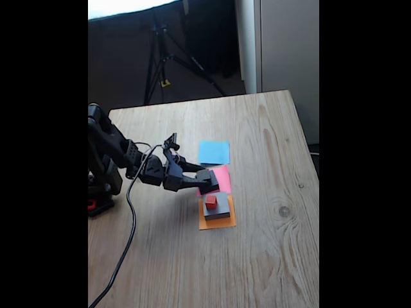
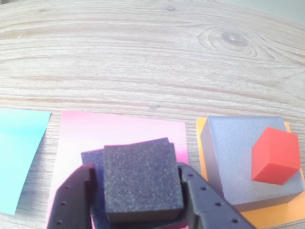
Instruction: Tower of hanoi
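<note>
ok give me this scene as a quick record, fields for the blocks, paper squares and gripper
table: light wooden tabletop
blue paper square: bare
pink paper square: dark foam block lying on it
gripper: shut on smaller dark foam block, held above the lower block
orange paper square: large grey foam block on it
small red cube: on top of the large grey foam block

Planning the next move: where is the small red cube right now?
The small red cube sits on the large grey block over the orange paper square, at the right of the wrist view, apart from the gripper.
</note>
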Tool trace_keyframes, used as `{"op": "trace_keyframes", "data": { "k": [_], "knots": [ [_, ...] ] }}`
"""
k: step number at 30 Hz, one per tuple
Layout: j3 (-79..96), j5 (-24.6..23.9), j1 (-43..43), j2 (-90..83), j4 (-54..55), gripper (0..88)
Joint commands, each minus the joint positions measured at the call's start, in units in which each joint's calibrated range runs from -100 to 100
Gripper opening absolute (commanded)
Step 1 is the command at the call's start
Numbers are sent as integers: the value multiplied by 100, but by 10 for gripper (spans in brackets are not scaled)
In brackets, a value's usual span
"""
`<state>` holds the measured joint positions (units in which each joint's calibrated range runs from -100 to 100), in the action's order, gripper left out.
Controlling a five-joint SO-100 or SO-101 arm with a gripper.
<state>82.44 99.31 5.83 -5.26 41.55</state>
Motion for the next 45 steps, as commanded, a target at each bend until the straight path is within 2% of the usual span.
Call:
{"op": "trace_keyframes", "data": {
  "k": [1, 7, 13, 15, 18, 21, 23, 28, 35, 39, 45],
  "knots": [
    [-190, 69, -28, -34, 138, 239],
    [-235, 69, -120, -322, 25, 319],
    [-290, 69, -245, -1344, -1132, 322],
    [-326, 69, -245, -1768, -1739, 311],
    [-690, 69, -203, -2479, -3220, 275],
    [-1162, 69, -178, -2987, -4556, 157],
    [-1290, 69, -178, -3183, -4864, 18],
    [-1781, 69, -203, -3554, -5867, 10],
    [-3208, 69, -103, -3993, -8320, 10],
    [-3999, 69, 106, -4115, -9348, 10],
    [-4962, 69, 399, -4236, -10375, 10]
  ]
}}
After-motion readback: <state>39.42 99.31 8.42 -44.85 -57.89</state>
